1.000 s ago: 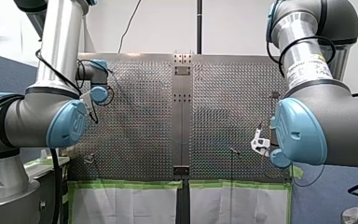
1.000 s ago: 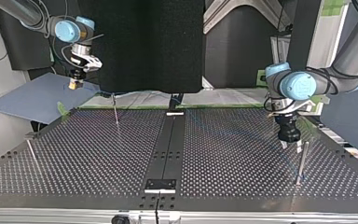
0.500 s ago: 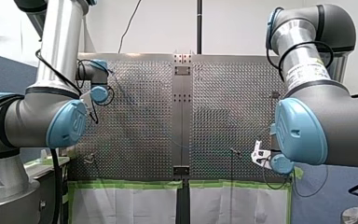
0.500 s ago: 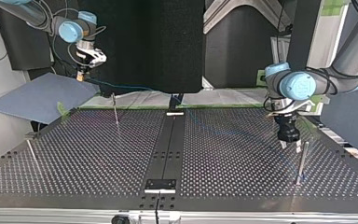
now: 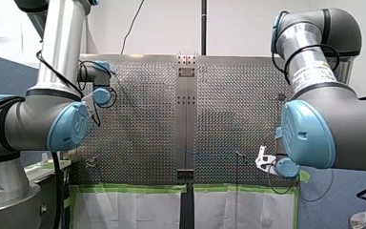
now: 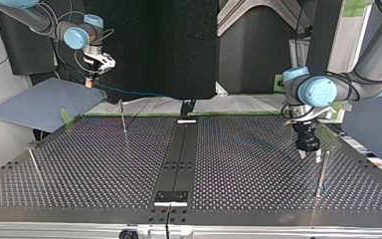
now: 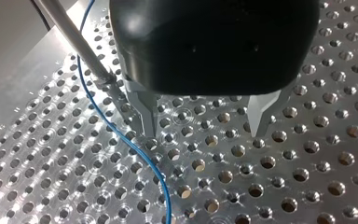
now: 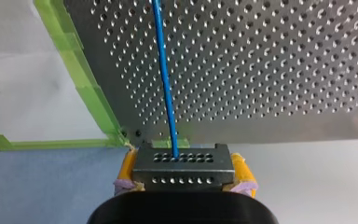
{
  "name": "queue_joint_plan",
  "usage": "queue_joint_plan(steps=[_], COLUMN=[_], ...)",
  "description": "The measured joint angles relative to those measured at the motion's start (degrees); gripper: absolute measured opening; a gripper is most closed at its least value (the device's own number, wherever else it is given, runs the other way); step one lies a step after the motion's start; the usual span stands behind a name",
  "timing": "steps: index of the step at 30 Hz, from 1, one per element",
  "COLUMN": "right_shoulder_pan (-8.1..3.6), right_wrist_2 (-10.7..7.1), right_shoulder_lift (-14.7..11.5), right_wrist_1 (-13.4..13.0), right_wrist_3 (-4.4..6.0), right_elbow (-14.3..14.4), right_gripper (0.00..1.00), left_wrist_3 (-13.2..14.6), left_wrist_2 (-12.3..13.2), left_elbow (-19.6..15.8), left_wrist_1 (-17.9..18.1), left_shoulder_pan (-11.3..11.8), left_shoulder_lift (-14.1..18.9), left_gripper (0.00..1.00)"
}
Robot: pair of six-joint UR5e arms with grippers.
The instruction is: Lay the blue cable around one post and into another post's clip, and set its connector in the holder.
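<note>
Beyond the table's [image 6: 79, 164] far-left corner, top view, my right gripper [image 6: 89, 82], clamped on the connector [image 8: 182, 169], has risen, tautening the blue cable [image 8: 165, 84]; my left gripper [image 7: 200, 126] hangs open beside a post [image 7: 70, 39].

My right gripper [image 6: 88, 83] hangs in the upper left of the top view, its wrist pointing down and its yellow pads [image 8: 241, 169] clamped on the connector [image 8: 184, 164]. My left gripper [image 6: 307, 152], at middle right, points straight down with its 2 metal fingers [image 7: 148, 114] spread apart.
</note>
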Motion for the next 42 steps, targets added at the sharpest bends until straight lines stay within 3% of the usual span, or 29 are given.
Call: queue_joint_plan(steps=[5, 10, 19, 29, 34, 42], right_shoulder_pan=[0.28, 0.32, 0.39, 0.69, 0.86, 1.18], right_wrist_2=[-0.50, -0.56, -0.56, -0.59, -0.61, -0.58], right_shoulder_lift=[0.01, 0.03, 0.04, 0.04, 0.04, 0.04], right_wrist_1=[-0.28, -1.04, -1.37, -1.13, -0.79, -0.31], right_wrist_3=[-1.56, -1.86, -1.48, -1.17, -1.09, -0.59], right_elbow=[-0.05, -0.07, -0.07, -0.07, -0.07, -0.07], right_gripper=[0.00, 0.00, 0.00, 0.00, 0.00, 0.00], left_wrist_3=[0.04, 0.05, -1.52, -6.69, -9.08, -10.02], left_wrist_2=[0.01, 0.01, 0.03, -1.39, -2.51, -1.42], left_elbow=[0.00, 0.00, -0.01, -1.24, -3.18, -7.12], left_wrist_1=[-0.01, -0.02, -0.06, -3.66, -5.18, -2.82], left_shoulder_pan=[-0.12, -0.36, -1.03, -0.73, -0.49, 0.03], left_shoulder_lift=[0.00, 0.00, 0.01, 0.30, 1.85, 5.73], left_gripper=[0.96, 0.96, 0.96, 0.98, 0.98, 0.98])
